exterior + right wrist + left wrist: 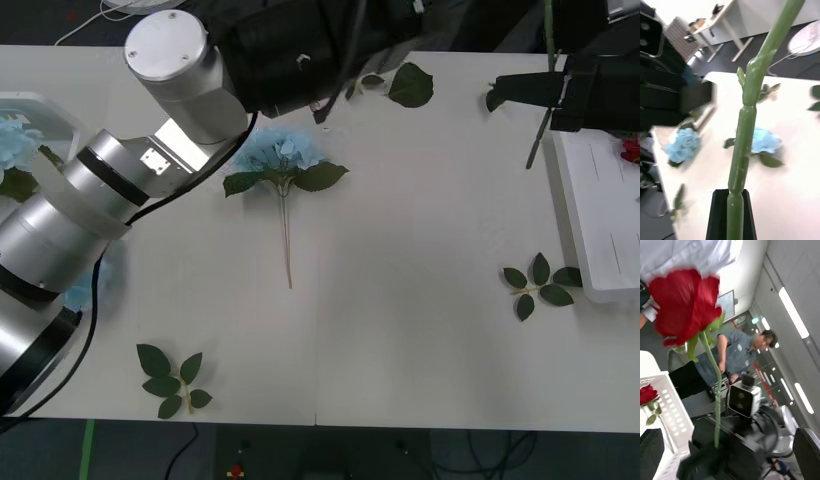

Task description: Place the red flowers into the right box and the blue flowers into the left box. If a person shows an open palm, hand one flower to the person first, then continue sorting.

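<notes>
My right gripper (541, 95) hovers at the table's far right, shut on the green stem (742, 150) of a red flower (684, 304), which stands upright just left of the right box (600, 240). A second red flower (630, 150) lies in that box. One blue flower (283, 155) lies on the table's middle. Another blue flower (14, 140) rests in the left box (58, 108), and one (95, 282) shows under my left arm. My left gripper (730, 437) is open, raised and facing the held rose.
Loose green leaf sprigs lie at the front left (170, 380), beside the right box (540, 282) and at the back (410, 85). My bulky left arm (120, 190) spans the table's left side. A person stands in the room behind.
</notes>
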